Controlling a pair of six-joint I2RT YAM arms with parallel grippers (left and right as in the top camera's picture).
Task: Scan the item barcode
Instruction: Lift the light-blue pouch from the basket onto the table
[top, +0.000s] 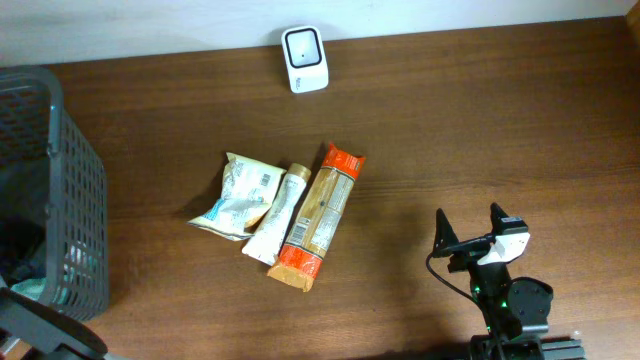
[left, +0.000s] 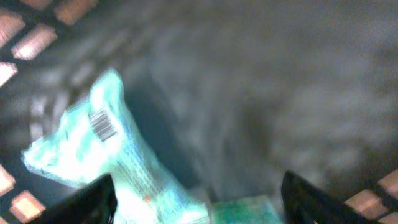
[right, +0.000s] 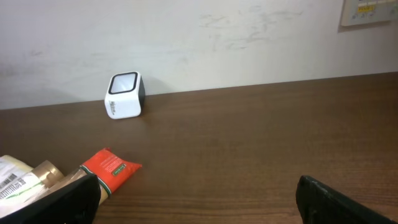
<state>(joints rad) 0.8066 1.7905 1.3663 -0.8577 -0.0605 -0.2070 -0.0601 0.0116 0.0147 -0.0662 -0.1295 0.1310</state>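
Your left gripper (left: 198, 180) hangs inside the basket (top: 85, 200) at the left of the table (top: 480, 120). Its fingers (left: 93, 202) are spread wide and closed on nothing. A teal packet (left: 118, 165) lies loose just below them with its barcode (left: 102, 126) facing up, though the wrist view is blurred. Your right gripper (top: 467, 212) sits near the front right, also spread and empty, pointing toward the far edge where the white scanner (top: 303, 58) stands.

The items yet to scan, by the look of it, lie mid-table, side by side and touching. A white pouch (top: 238, 195) is on the left, a tube (top: 277, 215) in the middle and a long orange-ended bar wrapper (top: 320, 215) on the right. All three look light. The pouch and wrapper are probably soft, crinkly film that will slip and buckle, while the tube looks firmer. Take the wrapper across its narrow width near the middle, clear of the printed label, so the code can face the scanner window. Which face carries its code you cannot tell.
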